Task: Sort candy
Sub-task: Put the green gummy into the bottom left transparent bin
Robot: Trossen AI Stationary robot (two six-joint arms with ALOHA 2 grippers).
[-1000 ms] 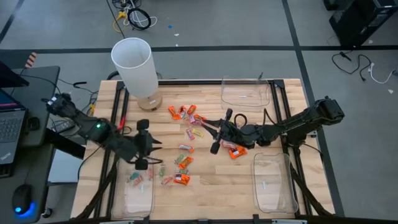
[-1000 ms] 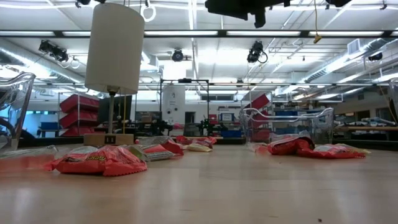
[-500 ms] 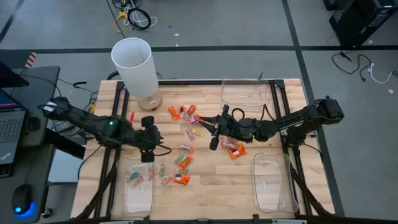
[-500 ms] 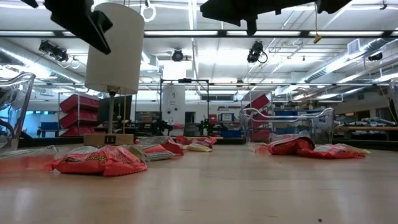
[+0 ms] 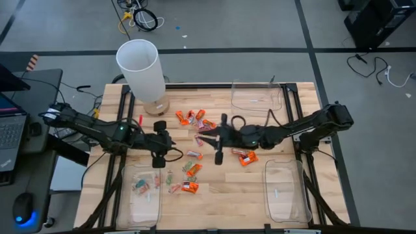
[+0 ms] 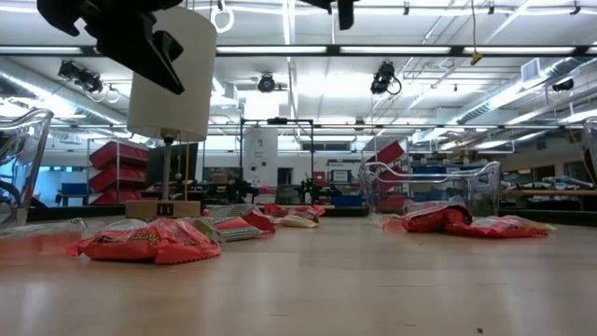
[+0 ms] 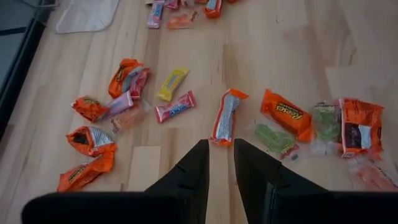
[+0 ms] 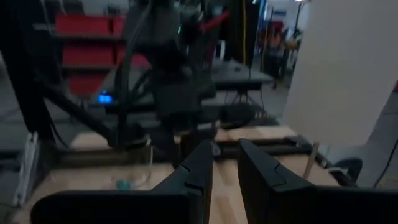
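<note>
Right gripper [image 5: 209,144] moved left (empty).

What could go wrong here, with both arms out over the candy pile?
1. The left gripper and right gripper face each other across the same scatter of candy; if both go for the middle, they may collide.
2. The wrapped sweets lie close together and some overlap, so a pinch could catch two or nudge the neighbours.
3. The tall white lamp stands near the left arm; a wide swing might tip it.
</note>
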